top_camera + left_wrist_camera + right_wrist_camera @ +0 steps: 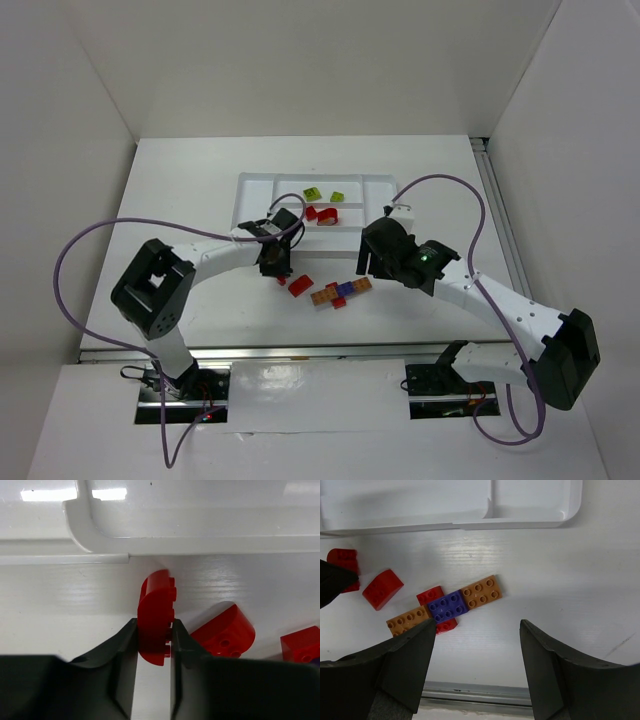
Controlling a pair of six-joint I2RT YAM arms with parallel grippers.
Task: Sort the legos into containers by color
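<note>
a: left gripper [155, 625] is clamped on a red lego [157, 597], one finger flat against each side. the brick stands on edge, just short of the tray [150, 542] rim.
b: is it off the worktop [180, 190]?
a: can't tell from these angles. right gripper [477, 625] has its fingers spread wide with nothing between them, near the loose pile.
b: count that pile for me.
a: it sits about mid-worktop, between the tray and the near edge. there's a rounded red lego [382, 588] just beside the gripped one, not touching it. then there's a joined cluster with one blue-purple lego [447, 606] in the centre. an orange-brown lego [480, 592] is at one end and a second orange-brown lego [409, 620] at the other. red studs [431, 595] poke out on two sides of the purple, and i can't say if that's one brick or two.
b: and inside the tray?
a: the tray lies toward the far edge, roughly centred. in it are a lime green lego [313, 193] and a second lime green lego [337, 196], close together. two red pieces [312, 212] sit just on the near side of them. the dividers are too faint from above to name the sections.
b: so the tally?
a: two green, two orange-brown, one blue-purple. red is two in the tray, one gripped, one loose, plus whatever's under the purple.
b: the surroundings?
a: a white worktop with a faint grain, white walls [300, 60] on three sides, and a metal strip [475, 692] along the near edge.
</note>
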